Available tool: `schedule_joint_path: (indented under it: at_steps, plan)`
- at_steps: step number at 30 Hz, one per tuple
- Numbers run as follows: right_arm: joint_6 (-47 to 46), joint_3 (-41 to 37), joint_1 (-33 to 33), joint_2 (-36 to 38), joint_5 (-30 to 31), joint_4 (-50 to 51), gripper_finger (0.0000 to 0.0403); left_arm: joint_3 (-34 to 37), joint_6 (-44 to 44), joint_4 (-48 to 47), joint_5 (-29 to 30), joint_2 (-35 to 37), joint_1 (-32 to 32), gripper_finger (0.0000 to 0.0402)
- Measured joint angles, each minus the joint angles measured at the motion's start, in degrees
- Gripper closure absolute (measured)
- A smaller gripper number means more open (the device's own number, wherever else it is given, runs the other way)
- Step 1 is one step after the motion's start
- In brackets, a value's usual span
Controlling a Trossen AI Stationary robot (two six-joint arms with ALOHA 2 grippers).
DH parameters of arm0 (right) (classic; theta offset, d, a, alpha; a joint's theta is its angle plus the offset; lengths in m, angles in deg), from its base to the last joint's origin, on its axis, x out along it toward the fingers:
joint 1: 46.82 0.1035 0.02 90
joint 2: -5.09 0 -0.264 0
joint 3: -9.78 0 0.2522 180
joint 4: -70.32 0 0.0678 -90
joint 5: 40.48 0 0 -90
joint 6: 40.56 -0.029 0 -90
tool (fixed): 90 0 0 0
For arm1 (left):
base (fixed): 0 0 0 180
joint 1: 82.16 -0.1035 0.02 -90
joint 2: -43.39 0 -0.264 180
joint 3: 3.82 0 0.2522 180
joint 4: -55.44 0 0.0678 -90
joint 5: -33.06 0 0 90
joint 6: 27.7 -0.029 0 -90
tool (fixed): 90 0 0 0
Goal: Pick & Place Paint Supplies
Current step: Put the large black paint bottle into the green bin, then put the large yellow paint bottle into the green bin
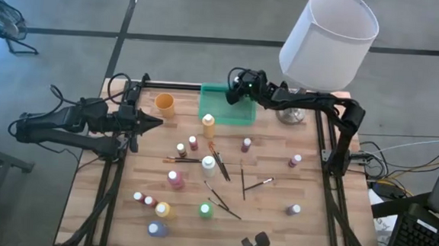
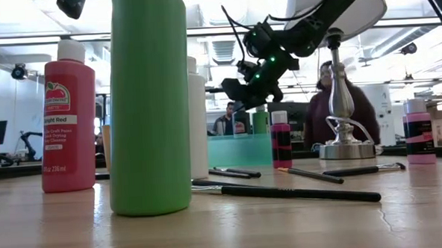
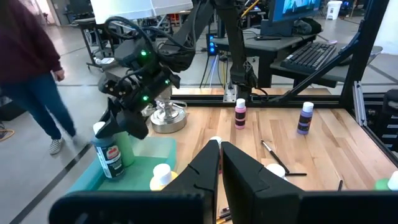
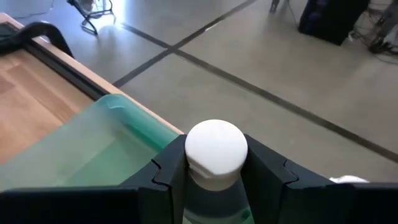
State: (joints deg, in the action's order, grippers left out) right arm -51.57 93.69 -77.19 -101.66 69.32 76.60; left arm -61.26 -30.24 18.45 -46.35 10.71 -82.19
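Note:
My right gripper (image 1: 233,95) is shut on a dark green paint bottle (image 3: 112,158) with a white cap (image 4: 216,147). It holds the bottle over the far part of the green tray (image 1: 239,116). Other paint bottles and several thin dark brushes (image 1: 219,159) lie scattered on the wooden table, among them an orange-yellow bottle (image 1: 208,125) standing just near the tray. My left gripper (image 1: 155,121) waits shut at the table's left side, clear of everything. My right gripper pinches the bottle's neck and shoulder (image 4: 211,186), just under the cap, between its two fingers. The fingers (image 3: 127,121) slant down from the table's right side. The bottle hangs below them, slightly tilted, inside the tray's outline. Whether its base touches the tray floor I cannot tell.
An orange cup (image 1: 165,104) stands left of the tray. A lamp with a white shade (image 1: 329,38) and a metal base (image 1: 290,113) stands right of it. A tall green bottle (image 2: 148,105) and a red one (image 2: 68,119) stand near the front edge. People show beyond the table.

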Motion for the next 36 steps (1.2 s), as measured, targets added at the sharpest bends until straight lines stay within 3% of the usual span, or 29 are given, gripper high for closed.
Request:
schedule_joint_path:
  at_steps: [9, 18, 24, 36]
  plan:
    - [0.4, -0.7, -0.7, 0.2, -0.3, -0.3, 0.0289, 0.0, 0.0, 0.0, 0.0, 0.0, 0.0, 0.0378]
    - [1.2, -0.8, -0.9, 0.2, -0.2, -0.2, 0.0219, 0.0, 0.0, 0.0, 0.0, 0.0, 0.0, 0.0378]
    - [1.3, -0.5, -0.9, 0.4, -0.2, -0.2, 0.0196, 0.0, 0.0, 0.0, 0.0, 0.0, 0.0, 0.0378]
    - [2.2, 0.0, -0.2, 4.0, -0.4, -0.3, 0.0198, 0.0, 0.0, 0.0, 0.0, 0.0, 0.0, 0.0378]
